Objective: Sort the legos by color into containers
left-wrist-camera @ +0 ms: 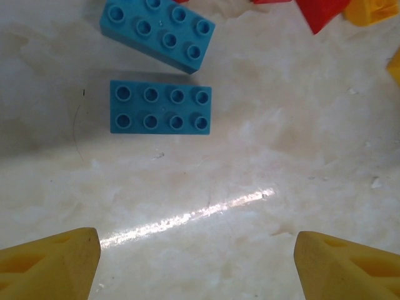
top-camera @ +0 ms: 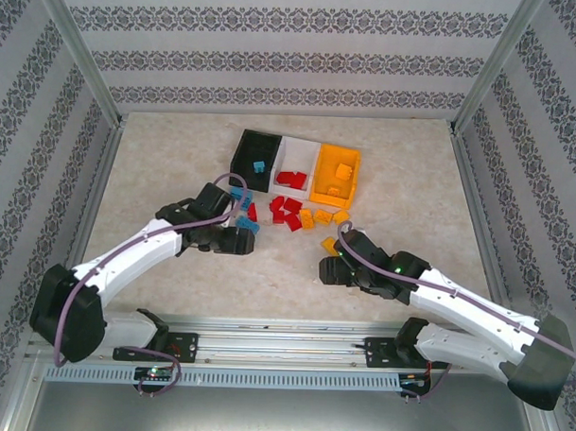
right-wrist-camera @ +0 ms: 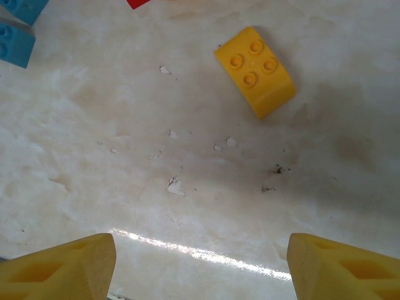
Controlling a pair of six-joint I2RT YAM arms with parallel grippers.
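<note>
Marbled beige desk [top-camera: 176, 164]: left claw [left-wrist-camera: 197, 250] released, empty; blue 8-stud plastic brick [left-wrist-camera: 160, 107] lies just ahead, near the desk's middle, long axis running finger to finger; right claw [right-wrist-camera: 201, 253] released too

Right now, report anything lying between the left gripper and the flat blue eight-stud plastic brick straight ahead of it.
Nothing visible: bare marbled tabletop separates the open left gripper from the flat blue eight-stud plastic brick. A second blue brick lies just beyond it.
</note>
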